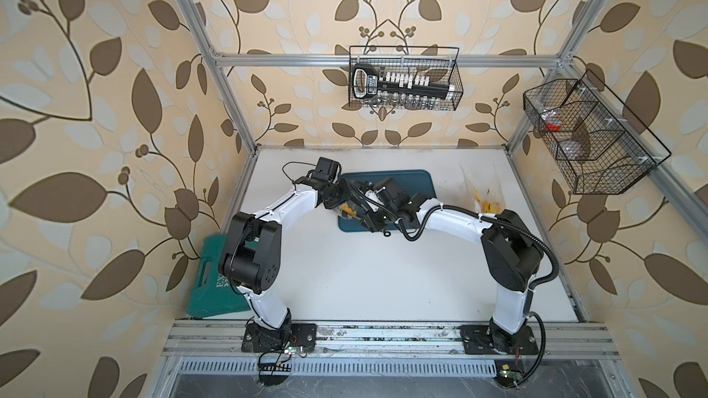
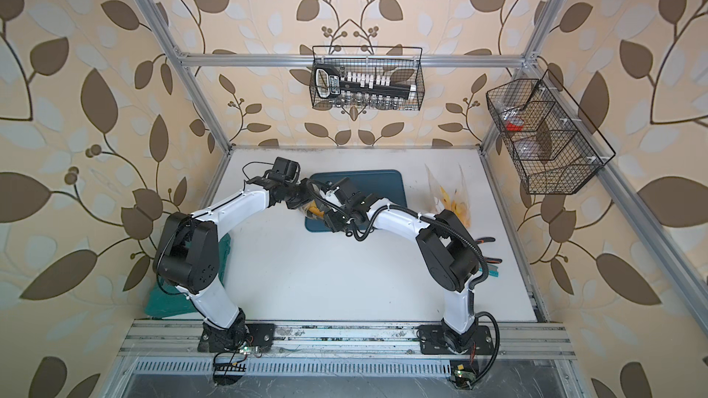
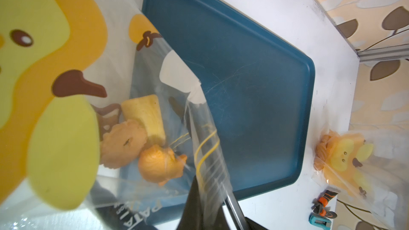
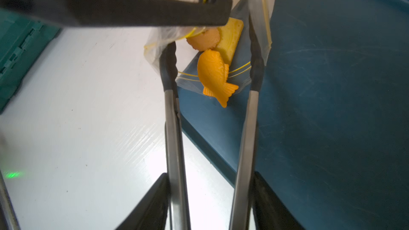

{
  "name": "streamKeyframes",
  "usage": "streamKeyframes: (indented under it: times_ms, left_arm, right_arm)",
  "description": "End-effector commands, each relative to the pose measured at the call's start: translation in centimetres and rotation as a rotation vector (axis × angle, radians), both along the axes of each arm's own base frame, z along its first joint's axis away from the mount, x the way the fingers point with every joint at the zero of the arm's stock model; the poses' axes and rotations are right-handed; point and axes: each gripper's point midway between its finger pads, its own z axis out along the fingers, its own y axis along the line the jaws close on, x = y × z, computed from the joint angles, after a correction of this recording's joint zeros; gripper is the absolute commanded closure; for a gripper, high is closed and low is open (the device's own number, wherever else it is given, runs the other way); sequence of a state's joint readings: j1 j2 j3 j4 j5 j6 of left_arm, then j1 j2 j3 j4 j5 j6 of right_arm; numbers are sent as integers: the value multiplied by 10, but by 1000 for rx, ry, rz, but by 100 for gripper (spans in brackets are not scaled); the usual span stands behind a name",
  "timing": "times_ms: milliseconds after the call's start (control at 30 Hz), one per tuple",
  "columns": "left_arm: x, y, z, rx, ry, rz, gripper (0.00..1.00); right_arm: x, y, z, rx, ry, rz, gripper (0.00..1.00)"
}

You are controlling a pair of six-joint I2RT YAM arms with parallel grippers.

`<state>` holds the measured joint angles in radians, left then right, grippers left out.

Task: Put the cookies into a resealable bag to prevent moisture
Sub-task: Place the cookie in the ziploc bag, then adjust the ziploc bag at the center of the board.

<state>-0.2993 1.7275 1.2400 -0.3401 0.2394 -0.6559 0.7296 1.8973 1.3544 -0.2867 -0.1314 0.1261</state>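
Your left end effector (image 3: 208, 193) was clamped shut on the zip edge of a clear bag (image 3: 66, 80) printed with a yellow cartoon. It held the bag's mouth open over a corner of a blue tray (image 3: 243, 85) on the white desk (image 4: 88, 107). Your right end effector (image 4: 210, 195) gripped a pair of metal tongs (image 4: 173, 129), its fingers pressed against both arms. The tongs' black tips stood apart at the bag's mouth. Between those tips, touching neither, lay a fish-shaped cookie (image 4: 212, 74). Two more cookies (image 4: 204, 39), one round and one rectangular, sat just behind it inside the bag.
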Motion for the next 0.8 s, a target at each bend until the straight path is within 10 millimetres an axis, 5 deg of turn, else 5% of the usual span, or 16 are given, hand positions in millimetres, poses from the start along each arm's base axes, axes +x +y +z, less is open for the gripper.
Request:
streamKeyframes:
  times_ms: [0,167,367,500,767]
  left_arm:
    - [4,1,10,-5,-38,-12,100]
    - [5,3,9,2,-34,-4,100]
    - [5,2,8,-1,-33,-7,100]
    - [5,2,7,-3,-30,-6,100]
    - [8,-3,28,-43,-59,-14,100]
  right_arm:
    - [-11,-4,27,45,-37,12,42]
    - [-38,-24,39,102,-41,-4,50]
    - [-65,-63,27,98,-50,-86,57]
    - [-67,-91,6,10,-16,-192,74]
    - [-66,-88,-17,-29,44,-191,84]
